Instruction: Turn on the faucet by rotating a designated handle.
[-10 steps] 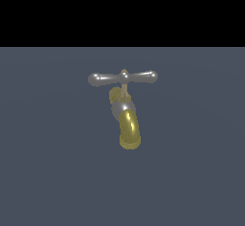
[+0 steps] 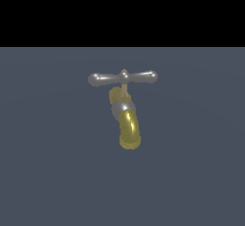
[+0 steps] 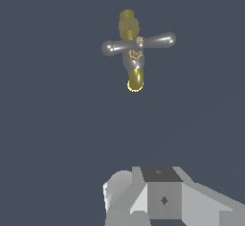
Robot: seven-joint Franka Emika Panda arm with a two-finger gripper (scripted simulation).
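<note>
The handle [image 3: 139, 44] lies crosswise, nine to three o'clock, well ahead of the gripper [image 3: 143, 196] (finger state hidden: cannot tell).

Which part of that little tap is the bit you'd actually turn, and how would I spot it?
Find the small faucet standing alone on the plain grey-blue floor. At its top, on a thin brass stem, sits the handle: a slim silver bar lying level, with rounded bulbous ends and a small silver hub in the middle. Unlike the curved gold spout below, it is straight and silver.
</note>
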